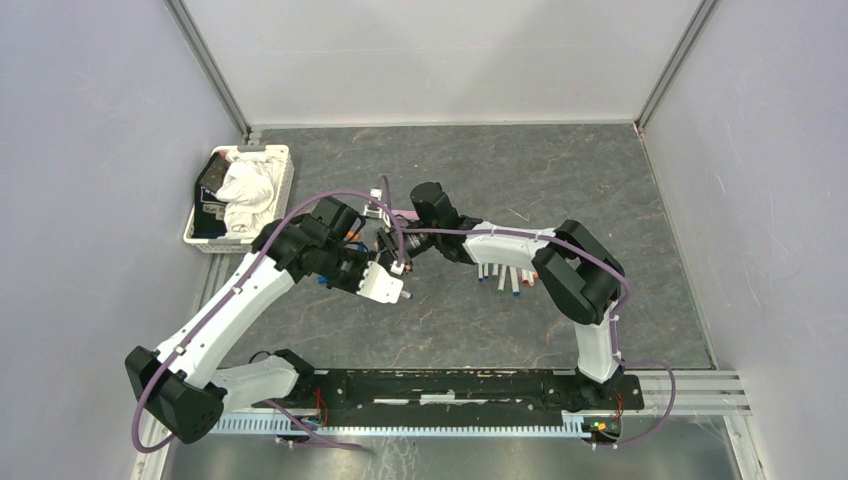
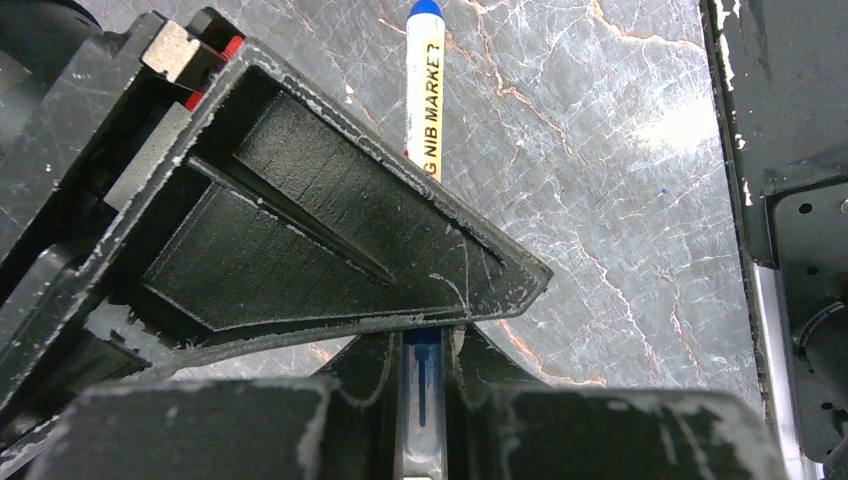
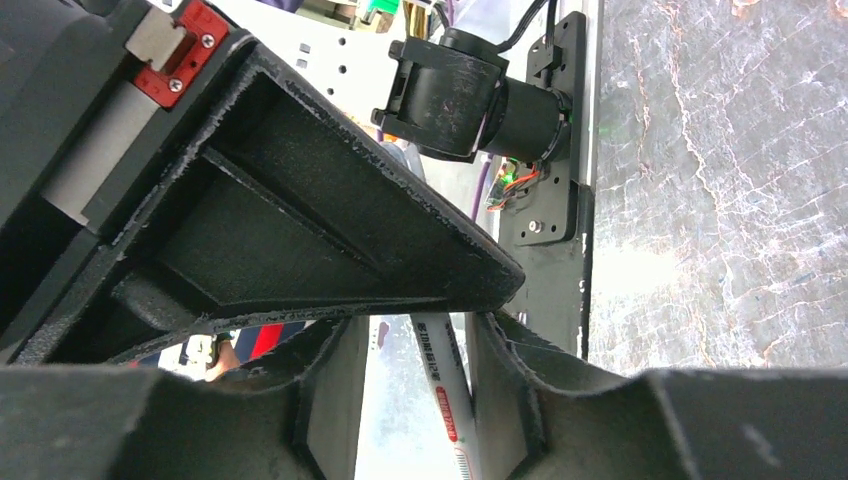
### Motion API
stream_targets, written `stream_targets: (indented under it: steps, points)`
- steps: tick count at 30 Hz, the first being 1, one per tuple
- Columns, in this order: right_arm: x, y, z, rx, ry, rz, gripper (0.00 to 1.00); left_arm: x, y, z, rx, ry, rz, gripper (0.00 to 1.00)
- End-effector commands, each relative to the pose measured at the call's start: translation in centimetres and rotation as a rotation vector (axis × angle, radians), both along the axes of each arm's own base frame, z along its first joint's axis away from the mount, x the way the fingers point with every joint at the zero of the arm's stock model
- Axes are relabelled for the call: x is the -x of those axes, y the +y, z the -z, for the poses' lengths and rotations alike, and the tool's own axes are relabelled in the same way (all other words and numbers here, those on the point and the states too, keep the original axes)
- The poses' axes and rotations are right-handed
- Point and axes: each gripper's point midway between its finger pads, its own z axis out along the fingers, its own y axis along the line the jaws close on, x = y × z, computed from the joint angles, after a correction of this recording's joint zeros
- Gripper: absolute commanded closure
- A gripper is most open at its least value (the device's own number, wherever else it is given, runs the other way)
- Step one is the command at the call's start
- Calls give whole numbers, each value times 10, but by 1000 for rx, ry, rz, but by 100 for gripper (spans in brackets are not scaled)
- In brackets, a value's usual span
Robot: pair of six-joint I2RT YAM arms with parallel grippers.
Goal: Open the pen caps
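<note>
My two grippers meet over the middle of the table, the left gripper [image 1: 383, 262] facing the right gripper [image 1: 397, 246]. The left gripper [image 2: 424, 400] is shut on one end of a white pen [image 2: 424, 100]. That end looks translucent with blue inside, and the far end is blue [image 2: 425, 9]. In the right wrist view a white pen barrel [image 3: 443, 385] with red print stands between the fingers of the right gripper [image 3: 415, 390]. It leans on one finger, with a clear gap to the other. I cannot make out the pen caps apart from the pens.
Several white pens with coloured ends [image 1: 500, 277] lie in a row under the right forearm. A white basket [image 1: 283, 165] holding a white cloth [image 1: 247, 195] sits at the back left. The arms' base rail [image 1: 450, 388] runs along the near edge.
</note>
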Motion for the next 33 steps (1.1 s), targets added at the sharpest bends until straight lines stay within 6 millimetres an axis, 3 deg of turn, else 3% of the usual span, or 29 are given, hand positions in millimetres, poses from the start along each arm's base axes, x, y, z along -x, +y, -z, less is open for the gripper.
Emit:
stream_targets:
  steps: [1,4,7,10,13,17,18,19,20,21,22,23,24,26,31,33]
  points:
    - [2,29,-41,-118,-82,32,60,-17,-49,-31,185,-128,129,98]
    - [-8,41,-56,-158,-54,83,73,-15,-56,-35,216,-127,126,98]
    - [-19,53,-66,-187,-28,129,97,-12,-62,-40,241,-118,124,98]
    - [-27,62,-68,-185,-19,149,100,-7,-63,-37,242,-104,129,98]
    - [-37,69,-50,-100,-34,170,100,-6,-61,-31,227,-116,150,98]
    - [-48,67,-6,53,-74,189,100,-14,-57,-24,184,-163,170,98]
    - [-43,56,13,113,-61,175,100,-21,-48,-19,124,-207,177,98]
    - [-27,30,37,216,-73,151,100,-39,-28,-14,21,-286,164,98]
    - [-5,-5,68,332,-114,133,100,-65,7,-13,-78,-361,116,98]
    - [31,-57,99,431,-131,106,100,-90,54,-15,-151,-415,79,98]
    - [53,-92,118,474,-94,158,100,-108,99,-17,-196,-460,53,98]
    - [68,-114,124,441,-6,228,100,-111,119,-12,-243,-460,80,98]
    - [73,-126,126,439,26,240,100,-112,113,-17,-247,-469,83,98]
    - [65,-137,128,498,-46,227,100,-119,73,-35,-203,-552,64,98]
    - [39,-118,91,375,-74,252,100,-83,8,-48,-61,-474,126,98]
    - [26,-116,83,363,-122,257,100,-77,1,-51,-12,-442,104,98]
